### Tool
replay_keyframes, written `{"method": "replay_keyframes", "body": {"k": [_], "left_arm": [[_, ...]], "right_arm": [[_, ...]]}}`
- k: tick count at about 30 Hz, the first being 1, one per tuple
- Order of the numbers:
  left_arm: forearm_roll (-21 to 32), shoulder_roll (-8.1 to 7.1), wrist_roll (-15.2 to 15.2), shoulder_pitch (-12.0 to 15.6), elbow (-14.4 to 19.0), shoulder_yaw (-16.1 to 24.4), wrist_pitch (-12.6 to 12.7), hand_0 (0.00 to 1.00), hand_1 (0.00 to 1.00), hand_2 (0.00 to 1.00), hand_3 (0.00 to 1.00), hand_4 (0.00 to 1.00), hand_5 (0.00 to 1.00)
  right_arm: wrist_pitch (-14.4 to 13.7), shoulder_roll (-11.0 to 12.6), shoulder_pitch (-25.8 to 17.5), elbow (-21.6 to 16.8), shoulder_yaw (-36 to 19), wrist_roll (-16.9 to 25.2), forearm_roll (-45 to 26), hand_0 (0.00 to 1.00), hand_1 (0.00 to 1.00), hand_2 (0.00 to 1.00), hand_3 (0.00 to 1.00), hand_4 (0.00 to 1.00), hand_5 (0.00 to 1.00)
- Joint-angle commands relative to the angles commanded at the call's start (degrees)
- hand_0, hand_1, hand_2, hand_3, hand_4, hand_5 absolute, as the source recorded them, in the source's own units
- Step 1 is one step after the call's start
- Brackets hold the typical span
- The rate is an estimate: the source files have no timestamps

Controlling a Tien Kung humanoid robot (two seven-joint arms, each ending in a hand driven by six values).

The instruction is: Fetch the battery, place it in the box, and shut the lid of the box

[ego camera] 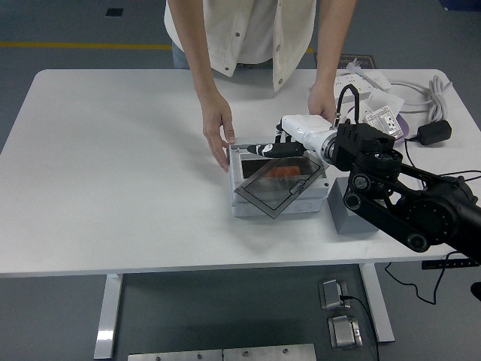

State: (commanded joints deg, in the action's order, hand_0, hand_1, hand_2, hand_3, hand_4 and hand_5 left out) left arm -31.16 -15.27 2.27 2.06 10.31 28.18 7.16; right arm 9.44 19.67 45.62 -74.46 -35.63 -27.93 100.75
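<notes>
A grey box (279, 201) sits mid-table with an orange battery (284, 172) lying inside it. Its dark see-through lid (276, 183) is lying askew across the opening, one corner jutting past the box's front. My right hand (276, 148) reaches in from the right, its black fingers stretched flat on the lid's far edge, holding nothing. A person's hand (219, 134) braces the box's left side. The person's other hand (323, 100) rests on the table behind my wrist. My left arm is out of sight.
A grey block (352, 213) stands just right of the box under my forearm. A power strip (359, 81), white cable (422, 94), black adapter (434, 132) and leaflets (385, 116) lie at the far right corner.
</notes>
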Motion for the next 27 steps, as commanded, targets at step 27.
{"method": "replay_keyframes", "body": {"k": [27], "left_arm": [[-2.4,0.54,0.9,0.9,0.0,2.8,-0.2,0.442,0.590,0.545,0.532,0.325,0.002]], "right_arm": [[-10.6,4.8,-10.9,-2.7,-29.5,11.4,-5.4,0.247,0.405,0.459,0.474,0.924,0.998]]}}
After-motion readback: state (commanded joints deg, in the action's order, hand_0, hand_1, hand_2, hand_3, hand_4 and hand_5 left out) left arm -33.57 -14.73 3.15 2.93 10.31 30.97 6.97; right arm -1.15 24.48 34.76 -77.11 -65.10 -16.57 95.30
